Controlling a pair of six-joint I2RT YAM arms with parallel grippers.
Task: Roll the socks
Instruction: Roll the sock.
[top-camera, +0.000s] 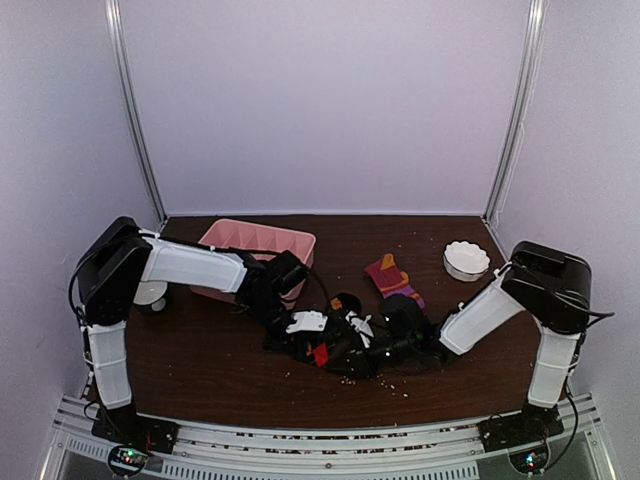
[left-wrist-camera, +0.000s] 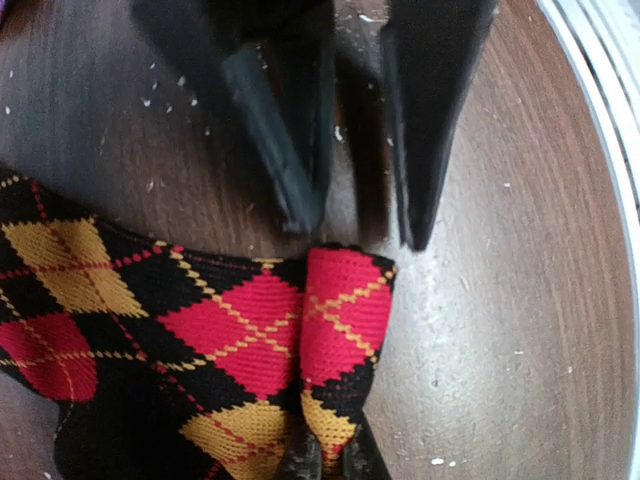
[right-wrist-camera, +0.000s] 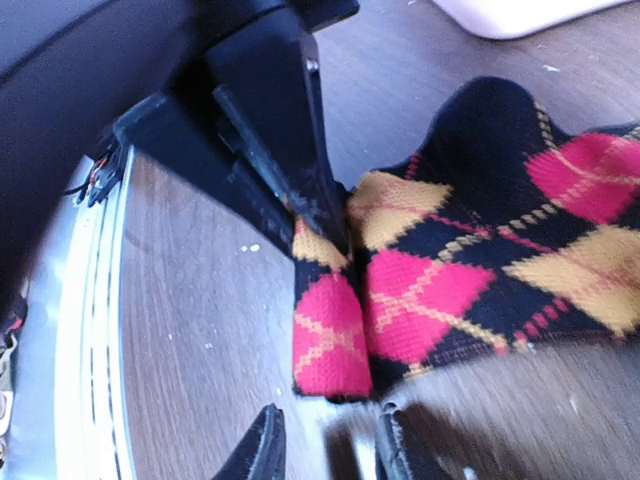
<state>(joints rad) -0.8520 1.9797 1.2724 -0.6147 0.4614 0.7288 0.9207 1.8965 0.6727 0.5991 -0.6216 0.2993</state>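
Note:
A striped purple, orange and dark red sock (top-camera: 392, 278) lies flat on the table behind the grippers, untouched. Between the grippers lies a black argyle sock with red and yellow diamonds (left-wrist-camera: 230, 330), also in the right wrist view (right-wrist-camera: 470, 260); its end is folded over. My left gripper (left-wrist-camera: 330, 455) is shut on that folded end. My right gripper (right-wrist-camera: 325, 445) faces it, open, with the fold just beyond its fingertips and nothing between them. In the top view both grippers meet at the table's front middle, the left (top-camera: 318, 340) and the right (top-camera: 368, 345), over the argyle sock (top-camera: 320, 353).
A pink tray (top-camera: 255, 240) stands at the back left, partly behind my left arm. A small white bowl (top-camera: 466, 260) sits at the back right. A metal rail (top-camera: 330, 440) runs along the near edge. Crumbs dot the brown table (top-camera: 200, 360).

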